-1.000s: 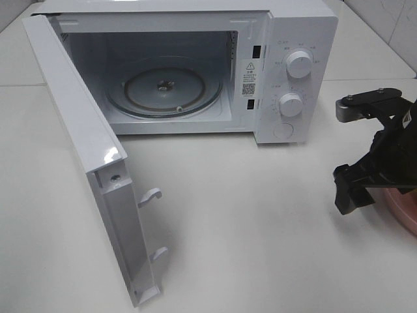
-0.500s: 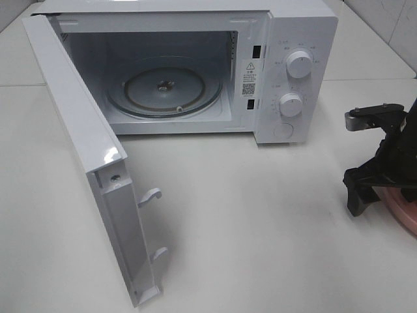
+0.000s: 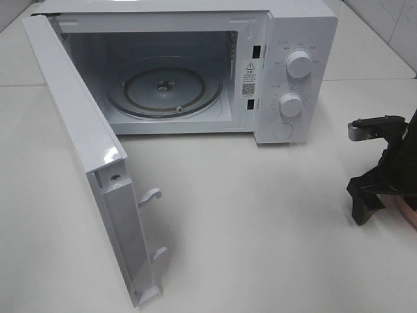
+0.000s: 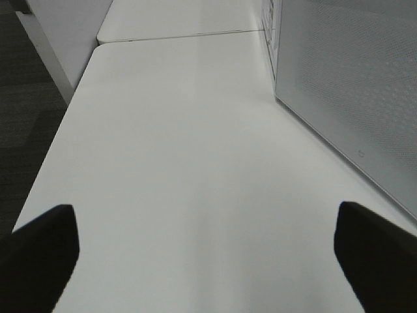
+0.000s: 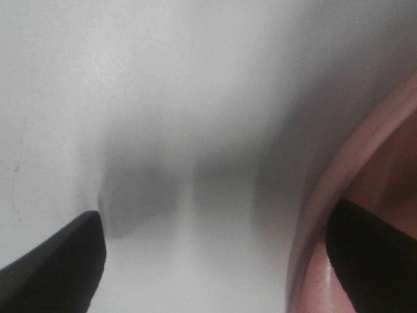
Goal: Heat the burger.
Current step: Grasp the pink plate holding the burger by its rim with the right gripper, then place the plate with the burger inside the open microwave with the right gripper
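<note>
Hard to pick out the burger: only a brown-orange blur inside the rim of the round pink plate (image 5: 319, 208), too soft in the right wrist view to call for certain. Places that plate at the far right edge of the white table (image 3: 260, 215), mostly cut off in the high view.

Over the rim, the wide-spread jaws of the right gripper (image 5: 215, 218): one dark finger above the bare table, the other inside the plate. Grips nothing visible.

To the left, well apart from the plate, a white microwave (image 3: 306, 26) with its door (image 3: 78, 130) swung fully open. Inside, just a glass turntable (image 3: 164, 88), with nothing on it. On the control panel, two round white knobs (image 3: 299, 64) ringed by marks too small to read. On the inner frame, a warning label (image 3: 249, 78) with a triangle and a QR code; text illegible.

Beside the microwave's side wall, the left gripper (image 4: 205, 215), jaws wide apart over bare table. Holds nothing.
</note>
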